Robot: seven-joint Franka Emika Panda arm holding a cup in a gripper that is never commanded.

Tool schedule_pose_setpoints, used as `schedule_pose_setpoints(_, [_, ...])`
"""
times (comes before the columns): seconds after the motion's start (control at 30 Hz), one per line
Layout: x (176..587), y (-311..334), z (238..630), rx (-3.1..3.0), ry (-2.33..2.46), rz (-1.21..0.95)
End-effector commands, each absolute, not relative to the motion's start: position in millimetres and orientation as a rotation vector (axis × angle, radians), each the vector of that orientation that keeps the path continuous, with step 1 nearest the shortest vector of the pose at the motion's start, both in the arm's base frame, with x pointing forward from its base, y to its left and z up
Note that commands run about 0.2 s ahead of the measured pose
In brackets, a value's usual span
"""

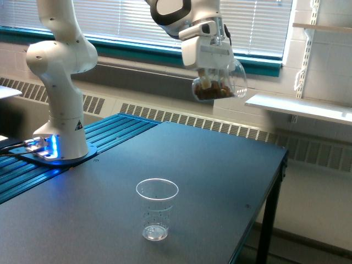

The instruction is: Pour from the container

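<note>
In the exterior view, the container (219, 83), a clear round-bodied plastic cup with brown nuts lying in its lower side, hangs high above the far part of the table. It is tilted, its mouth turned toward the view's right. My gripper (212, 73) is shut on the container from the side. A clear tapered cup (157, 208) with small printed marks stands upright and empty on the dark table (220, 181), well below the container and toward the view's left.
The arm's white base (59, 99) stands at the view's left on blue ribbed panels (104, 137). A white shelf (302, 107) juts out at the right beyond the table edge. Window blinds and a radiator run along the back.
</note>
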State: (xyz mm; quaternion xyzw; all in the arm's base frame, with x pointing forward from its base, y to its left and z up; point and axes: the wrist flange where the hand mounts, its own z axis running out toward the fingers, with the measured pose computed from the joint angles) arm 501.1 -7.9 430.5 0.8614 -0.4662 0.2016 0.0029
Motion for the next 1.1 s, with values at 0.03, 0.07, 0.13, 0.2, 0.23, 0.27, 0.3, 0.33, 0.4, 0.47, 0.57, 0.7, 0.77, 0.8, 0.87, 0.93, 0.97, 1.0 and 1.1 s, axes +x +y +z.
schedule_pose_setpoints(0.03, [496.8, -23.4, 434.0, 2.6, -1.614, 0.617])
schedule_pose_setpoints(0.07, [496.8, -24.5, 433.9, 2.593, -1.623, 0.611])
schedule_pose_setpoints(0.13, [496.8, -27.1, 433.2, 2.578, -1.646, 0.6])
schedule_pose_setpoints(0.2, [496.9, -29.0, 432.6, 2.556, -1.666, 0.59])
schedule_pose_setpoints(0.23, [496.9, -30.5, 432.6, 2.548, -1.673, 0.584])
schedule_pose_setpoints(0.27, [496.9, -32.2, 432.7, 2.539, -1.681, 0.575])
schedule_pose_setpoints(0.3, [496.8, -33.4, 432.8, 2.53, -1.688, 0.569])
schedule_pose_setpoints(0.33, [496.7, -33.9, 432.6, 2.518, -1.696, 0.563])
schedule_pose_setpoints(0.4, [496.5, -36.2, 432.5, 2.501, -1.709, 0.548])
schedule_pose_setpoints(0.47, [496.0, -37.8, 430.9, 2.492, -1.722, 0.537])
schedule_pose_setpoints(0.57, [495.1, -39.6, 429.3, 2.479, -1.744, 0.513])
schedule_pose_setpoints(0.7, [493.3, -39.2, 425.5, 2.454, -1.779, 0.482])
schedule_pose_setpoints(0.77, [492.0, -37.4, 423.7, 2.423, -1.788, 0.472])
schedule_pose_setpoints(0.8, [491.6, -37.8, 422.6, 2.417, -1.795, 0.463])
schedule_pose_setpoints(0.87, [490.7, -36.9, 421.6, 2.399, -1.806, 0.446])
schedule_pose_setpoints(0.93, [490.1, -37.1, 420.0, 2.383, -1.816, 0.432])
schedule_pose_setpoints(0.97, [489.9, -37.6, 419.3, 2.379, -1.819, 0.425])
schedule_pose_setpoints(1.0, [489.5, -37.7, 418.2, 2.372, -1.823, 0.419])
schedule_pose_setpoints(1.1, [488.6, -39.0, 415.0, 2.351, -1.83, 0.406])
